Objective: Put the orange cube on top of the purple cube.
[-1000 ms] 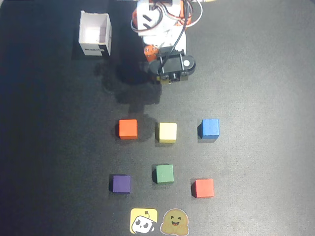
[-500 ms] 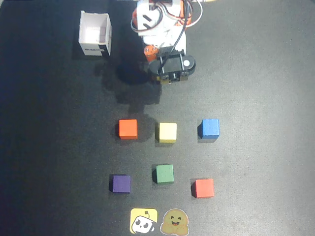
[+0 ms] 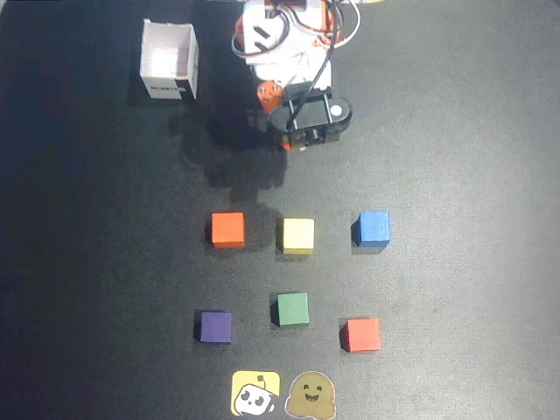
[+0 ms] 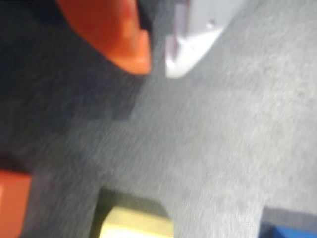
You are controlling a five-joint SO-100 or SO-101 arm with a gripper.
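Orange cube (image 3: 227, 229) sits untouched on the dark counter (image 3: 455, 157), at 12 o'clock from the purple cube (image 3: 214, 326), the two well apart in the overhead view. We judge nothing done yet: approach, grasp, lift and stacking all remain. End effector (image 4: 157, 64) hangs empty above the counter near the arm base, its tips a narrow gap apart in the wrist view. That view is blurred; the cube at its lower left edge (image 4: 14, 203) is probably the orange one, cut off.
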